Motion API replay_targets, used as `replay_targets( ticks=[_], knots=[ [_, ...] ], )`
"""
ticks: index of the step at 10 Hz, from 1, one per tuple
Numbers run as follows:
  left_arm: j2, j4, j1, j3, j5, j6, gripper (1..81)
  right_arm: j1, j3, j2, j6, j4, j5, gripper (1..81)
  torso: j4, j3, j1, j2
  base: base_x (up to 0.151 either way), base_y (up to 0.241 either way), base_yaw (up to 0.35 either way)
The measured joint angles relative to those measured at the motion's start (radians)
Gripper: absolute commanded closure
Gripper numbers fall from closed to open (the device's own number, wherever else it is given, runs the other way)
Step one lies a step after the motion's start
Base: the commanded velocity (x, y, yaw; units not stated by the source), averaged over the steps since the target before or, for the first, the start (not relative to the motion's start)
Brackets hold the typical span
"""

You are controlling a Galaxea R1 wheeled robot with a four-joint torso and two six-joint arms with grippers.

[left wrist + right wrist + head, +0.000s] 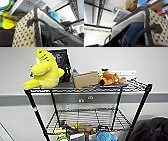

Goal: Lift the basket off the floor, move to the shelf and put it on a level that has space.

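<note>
The basket [25, 35] has beige woven sides with dark flecks, a pale lining and dark looped handles. It looms close in both wrist views, up against the shelf's lower items. One handle arcs down into my left gripper [49, 44], the other into my right gripper [133, 44], so each looks shut on a handle. Blue fabric [134, 31] lies inside the basket [159, 37]. The shelf [37, 114] stands right ahead against a pale wall. Its middle level [87, 117] is bare wire grid.
The top tier holds a yellow plush [45, 69], a brown cardboard box [86, 79] and an orange plush [110, 78]. The lower tier [82, 132] is crowded with colourful items. A book [27, 6] and a blue toy [55, 15] sit just beyond the basket. A dark bulky object [152, 129] stands at the right.
</note>
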Motion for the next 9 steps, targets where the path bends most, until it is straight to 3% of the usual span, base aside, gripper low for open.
replay_targets(
  ticks=[9],
  knots=[
    [-0.141,0.034,-0.030,0.233,-0.023,0.000,81.1,0.075,0.257,-0.140,0.002,-0.005,0.012,81.1,0.000,0.000,0.000,0.000,0.000,0.000,0.000]
  ],
)
